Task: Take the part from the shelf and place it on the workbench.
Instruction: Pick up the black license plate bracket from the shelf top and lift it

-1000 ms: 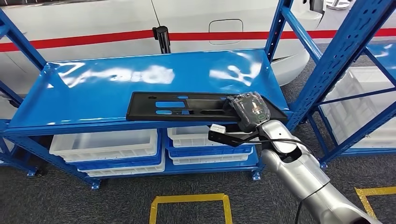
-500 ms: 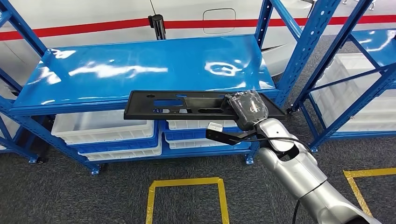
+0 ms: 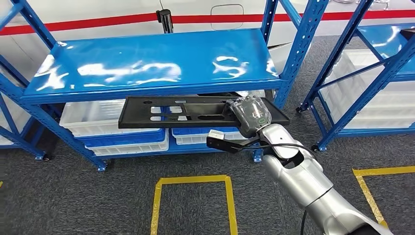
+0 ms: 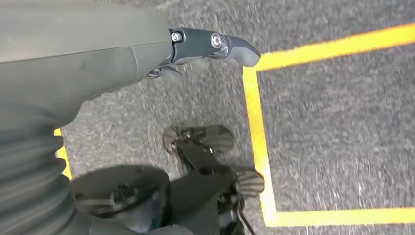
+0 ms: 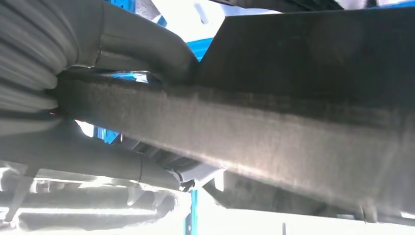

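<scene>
Grey carpeted floor [image 3: 73,196] lies beneath the long flat black plastic part [image 3: 171,111], clear of the glossy blue metal shelf [image 3: 147,63] and gripped at one end by the right robot hand [image 3: 250,115]. Carrying step: next, turn toward the counter. Left robot hand [image 4: 205,44] hangs empty.

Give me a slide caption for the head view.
The right hand holds the long black part by one end, clear of the blue shelf, above white bins.
</scene>
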Robot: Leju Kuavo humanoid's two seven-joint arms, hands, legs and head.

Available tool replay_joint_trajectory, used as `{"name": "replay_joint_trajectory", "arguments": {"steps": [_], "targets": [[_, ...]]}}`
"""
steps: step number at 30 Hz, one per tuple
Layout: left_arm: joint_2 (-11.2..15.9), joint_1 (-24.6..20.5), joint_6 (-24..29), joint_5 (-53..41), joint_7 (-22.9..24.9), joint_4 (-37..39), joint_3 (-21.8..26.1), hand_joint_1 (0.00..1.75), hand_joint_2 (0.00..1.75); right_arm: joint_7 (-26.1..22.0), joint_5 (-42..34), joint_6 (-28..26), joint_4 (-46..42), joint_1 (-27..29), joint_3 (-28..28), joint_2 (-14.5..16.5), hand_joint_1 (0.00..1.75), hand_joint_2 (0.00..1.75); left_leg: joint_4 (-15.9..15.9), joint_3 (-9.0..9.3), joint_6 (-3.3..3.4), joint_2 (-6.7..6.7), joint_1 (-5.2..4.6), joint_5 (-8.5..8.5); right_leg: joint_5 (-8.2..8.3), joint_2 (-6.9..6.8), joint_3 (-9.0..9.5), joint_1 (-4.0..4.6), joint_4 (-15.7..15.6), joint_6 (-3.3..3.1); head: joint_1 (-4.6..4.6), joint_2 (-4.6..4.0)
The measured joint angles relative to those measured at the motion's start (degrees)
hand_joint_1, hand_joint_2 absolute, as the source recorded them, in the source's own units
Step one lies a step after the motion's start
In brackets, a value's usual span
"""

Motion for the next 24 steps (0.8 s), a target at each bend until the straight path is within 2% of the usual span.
{"name": "replay_joint_trajectory", "arguments": {"steps": [1,2,3,5,6,7,8,9,10,11,12,13,14,16,17,18,20,21,22,23,24], "targets": [[-0.01,0.00,0.02,0.00,-0.02,0.01,0.01,0.00,1.75,0.15,0.21,-0.03,-0.01,0.06,0.01,0.03,1.73,1.75,-0.78,-0.17,0.21,0.12,-0.05,1.17,0.14,0.03,-0.22,0.02,-0.17,0.17,-0.06,0.00],[-0.01,-0.01,0.02,0.00,-0.04,0.01,0.01,0.00,1.75,0.33,0.43,-0.05,-0.02,0.13,0.01,0.06,1.73,1.75,-1.64,-0.50,0.48,0.28,0.07,2.34,-0.71,0.11,-0.68,0.18,0.30,0.07,-0.06,-0.01],[-0.03,-0.01,0.02,0.00,-0.06,0.01,0.02,0.00,1.75,0.50,0.64,-0.07,-0.03,0.19,-0.01,0.03,1.73,1.75,-2.38,-1.05,0.54,0.47,0.27,3.55,-2.56,0.17,-1.33,0.33,1.65,-0.24,0.03,-0.01],[-0.11,0.02,0.03,0.00,-0.11,0.01,0.03,0.00,1.75,0.74,0.91,-0.09,-0.03,0.30,-0.01,-0.02,1.73,1.75,-2.78,-2.74,0.32,0.71,0.60,5.36,-8.02,0.24,-2.86,0.06,7.75,-0.82,0.23,-0.01],[-0.17,0.06,0.03,0.00,-0.13,0.01,0.04,0.00,1.75,0.83,1.03,-0.09,-0.02,0.45,0.00,-0.03,1.73,1.75,-2.72,-3.71,0.04,0.82,0.69,6.14,-9.71,0.24,-3.37,-0.21,11.33,-0.58,0.28,0.00],[-0.24,0.09,0.02,-0.01,-0.15,0.02,0.04,0.00,1.75,0.92,1.17,-0.09,-0.02,0.64,0.01,-0.03,1.73,1.75,-2.65,-4.73,-0.23,0.92,0.84,6.94,-10.11,0.24,-3.45,-0.51,14.24,0.11,0.31,0.00],[-0.30,0.10,0.00,-0.03,-0.17,0.02,0.04,0.00,1.75,1.01,1.33,-0.09,-0.02,0.82,0.02,-0.01,1.73,1.75,-2.53,-5.80,-0.58,1.02,1.06,7.71,-9.28,0.23,-2.84,-0.79,15.66,1.17,0.32,0.00],[-0.36,0.11,-0.06,-0.06,-0.20,0.02,0.04,0.00,1.75,1.15,1.55,-0.09,-0.02,0.95,0.03,0.02,1.73,1.75,-2.31,-6.87,-1.02,1.10,1.33,8.40,-7.81,0.23,-1.36,-1.12,15.14,2.32,0.32,0.00],[-0.41,0.11,-0.19,-0.11,-0.25,0.01,0.04,0.00,1.75,1.39,1.86,-0.09,-0.03,1.04,0.03,0.06,1.73,1.75,-1.87,-7.94,-1.51,1.15,1.58,8.99,-6.60,0.20,1.04,-1.49,12.77,3.32,0.32,0.00],[-0.36,0.11,-0.32,-0.19,-0.31,-0.02,0.04,0.00,1.75,1.70,2.27,-0.09,-0.11,1.08,0.02,0.19,1.73,1.75,-1.16,-9.09,-2.00,1.14,1.69,9.42,-6.58,0.19,4.20,-1.68,8.96,3.97,0.45,0.00],[-0.32,0.12,-0.46,-0.32,-0.39,-0.05,0.04,0.00,1.75,2.17,2.82,-0.07,-0.30,1.17,-0.05,0.36,1.73,1.75,-0.37,-10.09,-2.49,1.13,1.69,9.79,-7.47,0.25,6.74,-1.69,5.21,3.85,0.50,0.00],[-0.27,0.12,-0.59,-0.45,-0.46,-0.09,0.04,0.00,1.75,2.63,3.42,-0.04,-0.52,1.34,-0.15,0.60,1.73,1.75,0.31,-10.86,-2.85,1.08,1.61,10.18,-8.63,0.30,8.45,-1.66,2.40,3.42,0.52,0.00],[-0.20,0.16,-0.71,-0.56,-0.52,-0.11,0.04,0.00,1.75,3.05,4.06,0.00,-0.78,1.65,-0.26,0.86,1.73,1.75,0.69,-11.44,-3.03,1.04,1.54,10.70,-9.60,0.37,9.20,-1.45,0.87,2.74,0.54,0.00],[-0.12,0.35,-0.96,-0.66,-0.54,-0.11,0.05,0.00,1.75,3.65,5.35,0.20,-1.12,2.56,-0.42,1.26,1.73,1.75,0.82,-12.09,-3.19,0.99,1.83,11.47,-9.29,0.26,8.45,-1.46,0.93,1.27,0.41,0.00],[-0.04,0.49,-1.07,-0.68,-0.50,-0.10,0.05,0.00,1.75,3.82,5.97,0.40,-1.29,3.09,-0.50,1.46,1.73,1.75,1.41,-12.50,-3.29,0.95,2.04,10.54,-8.76,0.16,7.96,-1.44,1.09,0.57,0.41,0.00],[0.01,0.59,-1.14,-0.69,-0.46,-0.10,0.06,0.00,1.75,3.93,6.52,0.61,-1.49,3.54,-0.62,1.72,1.73,1.75,3.02,-13.09,-3.52,0.85,2.21,8.30,-8.16,0.05,7.32,-1.43,1.14,-0.10,0.38,0.00],[0.06,0.63,-1.30,-0.70,-0.42,-0.09,0.06,0.00,1.75,4.03,7.25,0.96,-1.93,4.12,-0.91,2.29,1.73,1.75,9.67,-14.60,-3.98,0.65,2.31,1.61,-6.84,-0.04,5.76,-1.18,1.15,-0.94,0.32,-0.01],[0.08,0.60,-1.39,-0.72,-0.42,-0.09,0.06,0.00,1.75,4.08,7.49,1.02,-2.07,4.26,-1.03,2.54,1.73,1.75,13.71,-15.25,-4.09,0.58,2.31,-0.90,-6.18,-0.04,4.95,-1.01,1.18,-1.14,0.29,-0.01],[0.11,0.55,-1.47,-0.73,-0.39,-0.09,0.06,0.00,1.75,4.13,7.73,1.05,-2.16,4.44,-1.12,2.77,1.73,1.75,16.99,-15.44,-4.05,0.58,2.30,-2.01,-5.55,-0.03,4.14,-0.80,1.20,-1.21,0.28,-0.01],[0.14,0.52,-1.53,-0.75,-0.35,-0.09,0.06,0.00,1.75,4.18,8.02,1.05,-2.21,4.71,-1.25,2.99,1.73,1.75,18.78,-14.91,-3.83,0.57,2.25,-1.74,-4.95,-0.03,3.39,-0.59,1.21,-1.24,0.26,-0.01],[0.16,0.49,-1.56,-0.76,-0.31,-0.09,0.07,0.00,1.75,4.22,8.36,1.06,-2.28,5.02,-1.42,3.20,1.73,1.75,18.59,-13.43,-3.42,0.53,2.15,-0.53,-4.37,-0.02,2.67,-0.39,1.21,-1.24,0.26,0.00]]}}
